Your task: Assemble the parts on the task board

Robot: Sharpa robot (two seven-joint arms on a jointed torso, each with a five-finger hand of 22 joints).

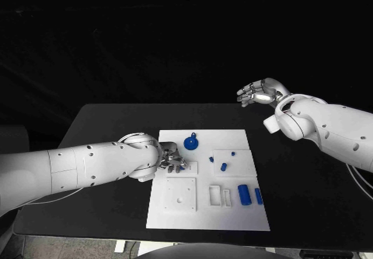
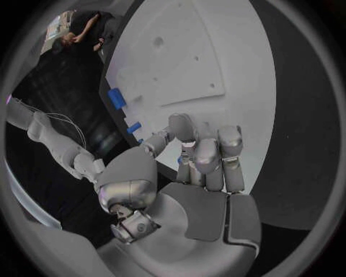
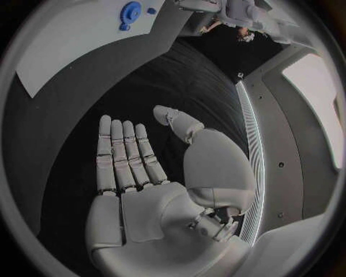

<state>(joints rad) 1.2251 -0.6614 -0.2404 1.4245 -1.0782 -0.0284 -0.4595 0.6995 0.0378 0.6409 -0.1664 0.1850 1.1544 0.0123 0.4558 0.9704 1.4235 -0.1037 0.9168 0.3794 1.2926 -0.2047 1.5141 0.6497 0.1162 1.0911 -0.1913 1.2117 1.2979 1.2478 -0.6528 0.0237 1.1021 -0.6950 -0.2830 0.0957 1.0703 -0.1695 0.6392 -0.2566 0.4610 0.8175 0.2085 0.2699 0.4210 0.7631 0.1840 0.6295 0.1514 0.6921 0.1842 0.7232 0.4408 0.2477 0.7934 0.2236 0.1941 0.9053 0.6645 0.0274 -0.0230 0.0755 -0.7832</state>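
Note:
The white task board lies mid-table. My left hand is low over the board's left side near a small square recess. Its fingers are curled in together, and a small blue part peeks out between them and the thumb; the same part shows just under the fingertips. My right hand is raised beyond the board's back right corner, palm bare and fingers straight. On the board lie a round blue disc, small blue pegs and two blue cylinders.
The board carries raised white square plates and slotted blocks. Black table surrounds it, with wide bare strips on both sides. The blue disc and the board's corner also show beyond my right hand.

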